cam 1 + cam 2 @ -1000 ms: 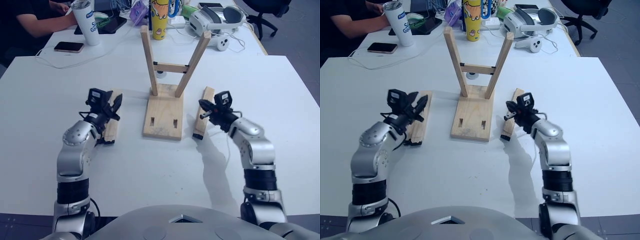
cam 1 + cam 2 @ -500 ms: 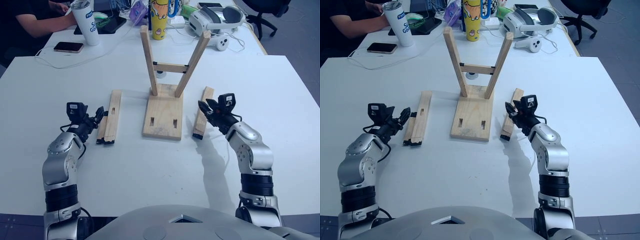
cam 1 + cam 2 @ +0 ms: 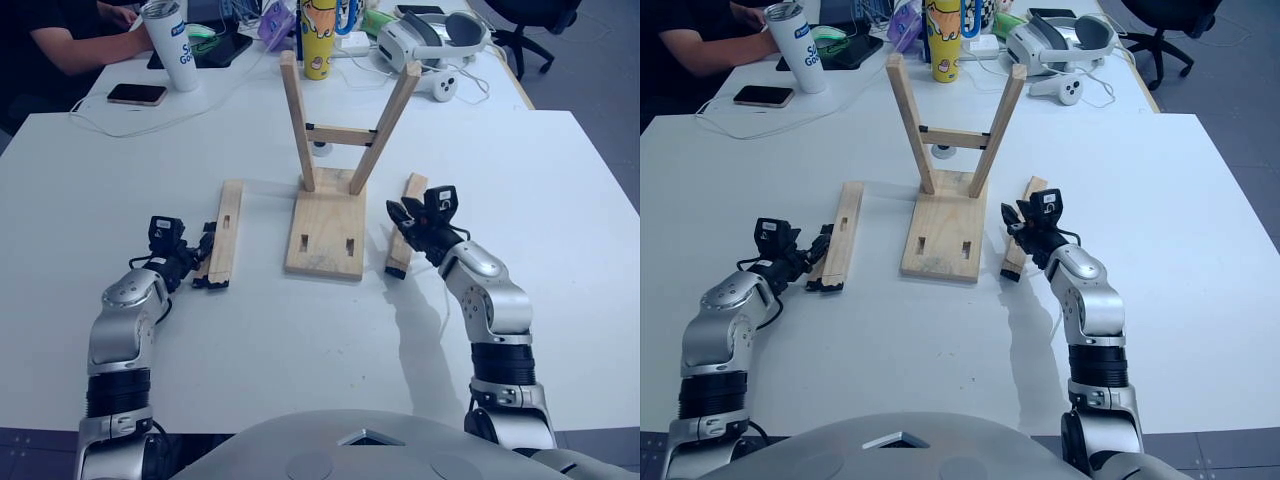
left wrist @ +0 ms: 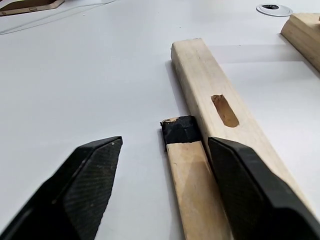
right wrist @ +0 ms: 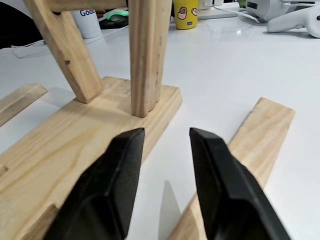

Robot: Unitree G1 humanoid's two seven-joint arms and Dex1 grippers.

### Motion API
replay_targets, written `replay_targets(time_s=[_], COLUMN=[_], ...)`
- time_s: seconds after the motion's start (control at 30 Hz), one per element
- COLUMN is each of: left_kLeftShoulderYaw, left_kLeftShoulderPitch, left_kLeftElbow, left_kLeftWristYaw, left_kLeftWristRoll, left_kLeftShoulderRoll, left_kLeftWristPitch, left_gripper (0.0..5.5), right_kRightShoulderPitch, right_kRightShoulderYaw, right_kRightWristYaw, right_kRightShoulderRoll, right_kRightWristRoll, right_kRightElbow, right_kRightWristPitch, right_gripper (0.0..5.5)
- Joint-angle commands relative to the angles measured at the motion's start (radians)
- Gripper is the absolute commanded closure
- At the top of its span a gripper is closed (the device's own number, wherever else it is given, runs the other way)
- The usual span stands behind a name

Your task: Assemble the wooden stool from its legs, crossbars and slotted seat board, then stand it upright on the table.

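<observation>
L gripper (image 3: 204,250) edged back to pale slotted wooden leg (image 3: 228,225), fingers open astride black-tipped crossbar (image 4: 192,180) end. R gripper (image 3: 400,212) fingers open over other leg (image 3: 398,258). Both legs lie flat beside seat board (image 3: 325,238), long axes pointing away.

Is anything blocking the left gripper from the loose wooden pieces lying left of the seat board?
Nothing visible does. The left gripper is open beside the middle of the pale slotted wooden leg.
</observation>
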State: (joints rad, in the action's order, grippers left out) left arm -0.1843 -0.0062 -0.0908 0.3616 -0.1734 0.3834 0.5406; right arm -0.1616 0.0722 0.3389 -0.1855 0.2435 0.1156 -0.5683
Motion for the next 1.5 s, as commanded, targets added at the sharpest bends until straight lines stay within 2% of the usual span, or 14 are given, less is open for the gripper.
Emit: replay_targets(time_s=[0.03, 0.27, 0.37, 0.43, 0.6, 1.43, 1.5], left_kLeftShoulderYaw=[0.015, 0.056, 0.021, -0.044, -0.079, 0.051, 0.049], left_kLeftShoulderPitch=[-0.009, 0.012, 0.010, -0.008, -0.012, 0.058, 0.058], left_kLeftElbow=[0.010, -0.013, -0.012, -0.014, 0.011, -0.003, -0.006], left_kLeftWristYaw=[0.017, 0.044, 0.016, -0.014, -0.019, 0.030, 0.044], left_kLeftWristRoll=[0.003, 0.005, -0.006, -0.047, -0.071, -0.049, -0.066], left_kLeftShoulderRoll=[0.027, 0.051, 0.038, 0.012, 0.012, 0.064, 0.063], left_kLeftWristPitch=[0.013, 0.065, 0.051, 0.057, 0.065, 0.188, 0.202], left_gripper=[2.31, 2.31, 2.31, 2.31, 2.31, 2.31, 2.54], right_kRightShoulderPitch=[0.021, 0.027, 0.039, 0.046, 0.059, 0.048, 0.051], right_kRightShoulderYaw=[-0.004, -0.004, -0.007, -0.010, -0.014, -0.044, -0.045], right_kRightWristYaw=[-0.010, -0.033, -0.037, -0.037, -0.047, -0.060, -0.067], right_kRightShoulderRoll=[0.002, 0.022, 0.025, 0.022, 0.022, 0.011, 0.010], right_kRightWristRoll=[0.004, 0.016, 0.015, 0.011, 0.008, -0.006, -0.014], right_kRightElbow=[0.002, 0.006, 0.010, 0.002, 0.015, 0.015, 0.012], right_kRightWristPitch=[0.002, -0.009, -0.009, -0.003, -0.003, -0.007, -0.003], right_gripper=[3.84, 3.84, 3.84, 3.84, 3.84, 3.84, 3.81])
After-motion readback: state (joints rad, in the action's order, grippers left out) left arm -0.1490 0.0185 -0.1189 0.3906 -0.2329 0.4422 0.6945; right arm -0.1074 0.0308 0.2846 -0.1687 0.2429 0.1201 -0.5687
